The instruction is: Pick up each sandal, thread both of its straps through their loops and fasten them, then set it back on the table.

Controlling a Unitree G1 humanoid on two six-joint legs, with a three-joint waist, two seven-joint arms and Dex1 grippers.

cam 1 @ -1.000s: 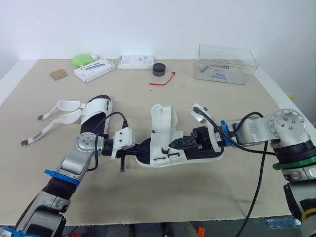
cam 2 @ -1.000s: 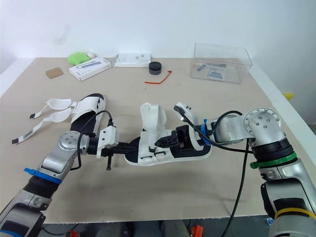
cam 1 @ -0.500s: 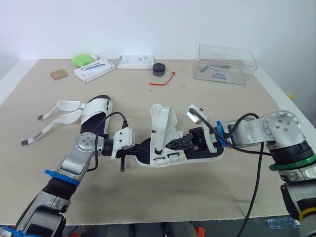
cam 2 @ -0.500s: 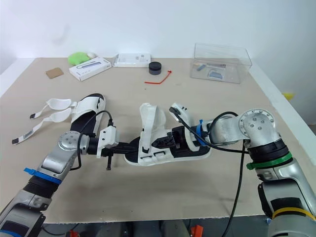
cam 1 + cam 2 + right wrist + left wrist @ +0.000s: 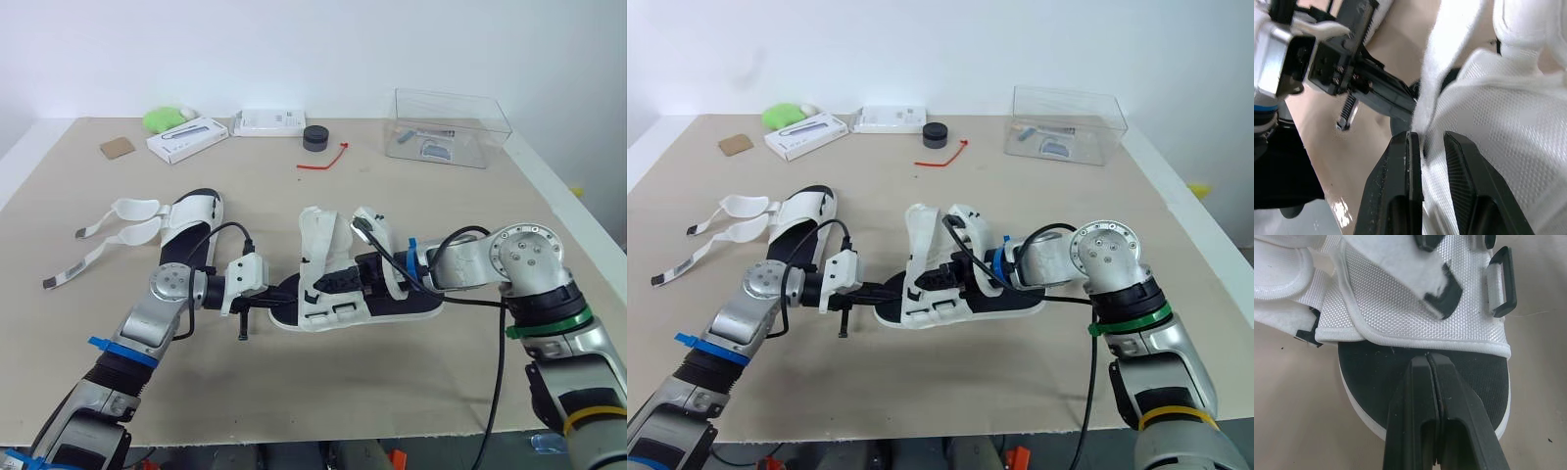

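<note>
Toward the left of the table [image 5: 411, 392] lies the second sandal [image 5: 191, 220], its loose straps [image 5: 122, 217] splayed out and unfastened, so that one is not yet started. Just right of it, the left gripper [image 5: 284, 291] sits where it did a second ago. Its fingers [image 5: 1418, 396] are pressed together, with the tips on the black footbed at the rounded end of the working sandal [image 5: 402, 305], right at the edge of the white upper.

That sandal rests mid-table with its long axis running left to right. The rounded end, probably the toe, points to the robot's left and the other end to its right. One white flap stands upright near the left end.

What has changed is on the right. The right gripper [image 5: 1431, 138] has slid a little leftward along the sandal in the buckle area over the last second. Its fingers [image 5: 1400, 166] are now part open around the edge of a white strap [image 5: 1435, 98]. This looks like getting ready to pull the strap toward its loop [image 5: 1501, 281], and nothing appears fastened.
</note>
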